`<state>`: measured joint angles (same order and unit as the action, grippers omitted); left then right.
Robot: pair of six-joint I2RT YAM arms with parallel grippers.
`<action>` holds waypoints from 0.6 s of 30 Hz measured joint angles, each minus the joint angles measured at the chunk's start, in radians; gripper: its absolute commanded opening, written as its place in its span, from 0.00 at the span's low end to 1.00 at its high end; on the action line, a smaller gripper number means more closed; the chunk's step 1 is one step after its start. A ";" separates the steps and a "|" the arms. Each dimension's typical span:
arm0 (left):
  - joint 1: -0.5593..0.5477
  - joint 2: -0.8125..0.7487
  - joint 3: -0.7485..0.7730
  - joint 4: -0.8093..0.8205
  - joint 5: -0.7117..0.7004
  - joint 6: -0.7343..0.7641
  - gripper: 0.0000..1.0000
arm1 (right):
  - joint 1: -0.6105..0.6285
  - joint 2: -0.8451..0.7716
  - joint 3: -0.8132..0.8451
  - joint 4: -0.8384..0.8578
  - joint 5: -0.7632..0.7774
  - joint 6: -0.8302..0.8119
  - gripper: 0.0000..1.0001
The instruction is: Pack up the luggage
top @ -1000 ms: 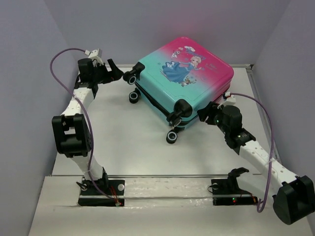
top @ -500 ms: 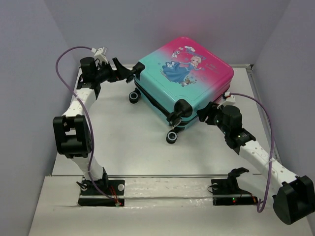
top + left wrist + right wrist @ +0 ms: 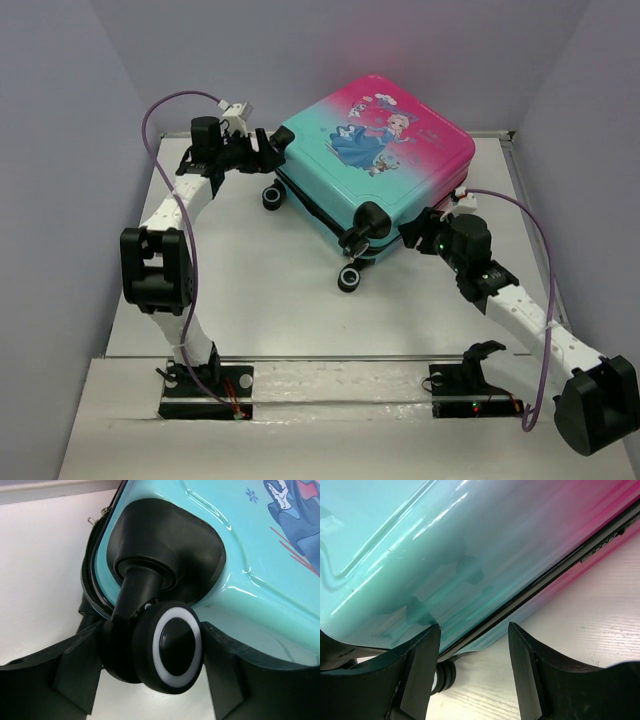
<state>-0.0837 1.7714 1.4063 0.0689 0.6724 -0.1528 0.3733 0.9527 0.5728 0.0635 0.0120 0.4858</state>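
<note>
The left arm (image 3: 170, 210) is showing white tube parts and chunky black joint blocks. The right arm (image 3: 520, 310) is looking just the same. The left purple cable (image 3: 150, 120) is looping out at ten o'clock in the top view. The right purple cable (image 3: 545, 260) is curving at four o'clock. Each one is ending in a white plug. Tiny green lights are glowing on the right arm's black wrist. Red and green dots are shining on the right base (image 3: 470, 405). The left gripper (image 3: 152, 630) and the right gripper (image 3: 474, 630) are showing thick black wedge fingers.
</note>
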 measured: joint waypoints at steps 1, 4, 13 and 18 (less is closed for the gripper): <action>0.000 0.003 0.003 -0.007 -0.006 0.003 0.69 | 0.000 0.004 0.000 0.002 -0.006 0.000 0.62; 0.000 0.009 0.011 -0.010 -0.015 0.016 0.51 | -0.001 0.013 0.000 0.001 -0.016 0.000 0.62; 0.007 0.013 0.013 0.006 -0.013 -0.029 0.06 | -0.002 0.019 0.000 0.003 -0.019 -0.012 0.62; 0.029 -0.051 -0.137 0.157 -0.016 -0.144 0.06 | -0.034 0.083 0.022 0.004 -0.016 -0.023 0.62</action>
<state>-0.0551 1.7199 1.2690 0.2256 0.6563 -0.2970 0.3393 1.0359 0.5945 0.0677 -0.0036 0.4633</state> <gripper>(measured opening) 0.793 0.623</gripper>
